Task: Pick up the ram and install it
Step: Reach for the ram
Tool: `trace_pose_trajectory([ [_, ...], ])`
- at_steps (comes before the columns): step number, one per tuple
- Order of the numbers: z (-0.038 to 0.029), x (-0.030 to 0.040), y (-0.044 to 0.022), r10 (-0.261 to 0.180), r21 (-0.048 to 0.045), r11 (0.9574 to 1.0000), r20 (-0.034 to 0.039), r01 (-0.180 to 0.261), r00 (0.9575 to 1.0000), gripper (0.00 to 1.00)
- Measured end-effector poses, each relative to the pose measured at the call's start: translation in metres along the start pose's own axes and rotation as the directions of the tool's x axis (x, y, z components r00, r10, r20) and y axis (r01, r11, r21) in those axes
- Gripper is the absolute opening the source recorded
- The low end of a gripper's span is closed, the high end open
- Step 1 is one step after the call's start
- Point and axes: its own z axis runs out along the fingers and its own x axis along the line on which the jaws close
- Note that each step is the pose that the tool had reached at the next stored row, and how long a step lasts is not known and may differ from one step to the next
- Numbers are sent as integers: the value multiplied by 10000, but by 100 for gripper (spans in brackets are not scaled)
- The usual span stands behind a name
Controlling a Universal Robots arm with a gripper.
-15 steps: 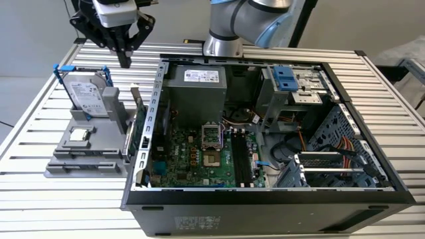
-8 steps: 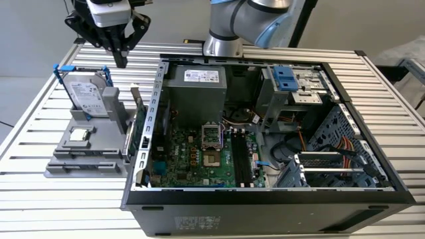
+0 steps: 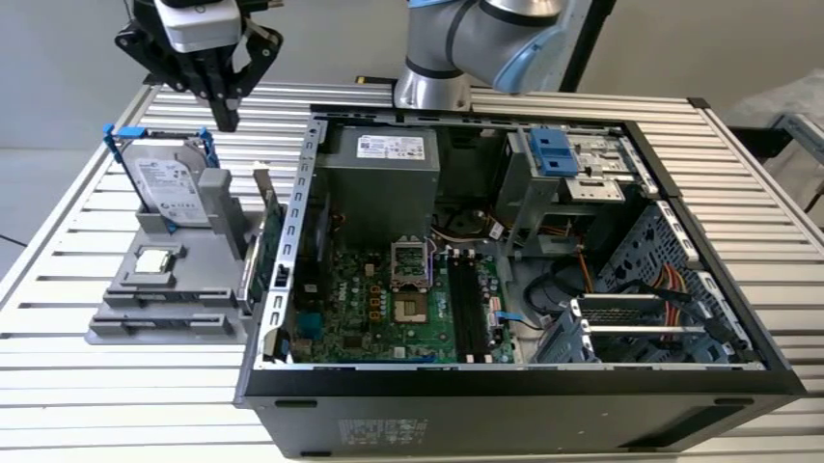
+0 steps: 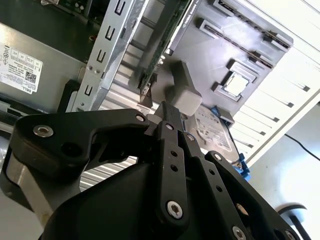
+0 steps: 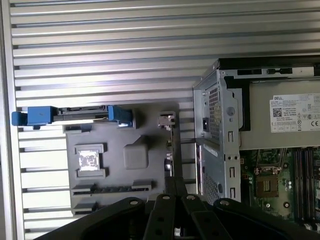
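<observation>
The open computer case (image 3: 515, 391) with its motherboard (image 3: 373, 318) fills the middle of the table (image 3: 773, 241). Near the table's edge at the exterior view's left, a grey holder (image 3: 168, 313) carries a hard drive (image 3: 168, 188), an expansion card upright just beside the case wall, the ram in the long low slots, and a processor chip (image 3: 154, 258). The gripper (image 3: 227, 121) hangs above the holder, clenched and empty.

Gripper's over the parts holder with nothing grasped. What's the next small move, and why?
Probably open the gripper first. It hangs shut and empty above the grey holder, and the ram stands on edge in it, untouched.
</observation>
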Motion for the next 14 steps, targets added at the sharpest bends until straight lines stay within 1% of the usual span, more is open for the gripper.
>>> trace_pose_trajectory([
  [14, -3, 161, -11, 0, 1, 10000, -1, 0, 10000, 0],
])
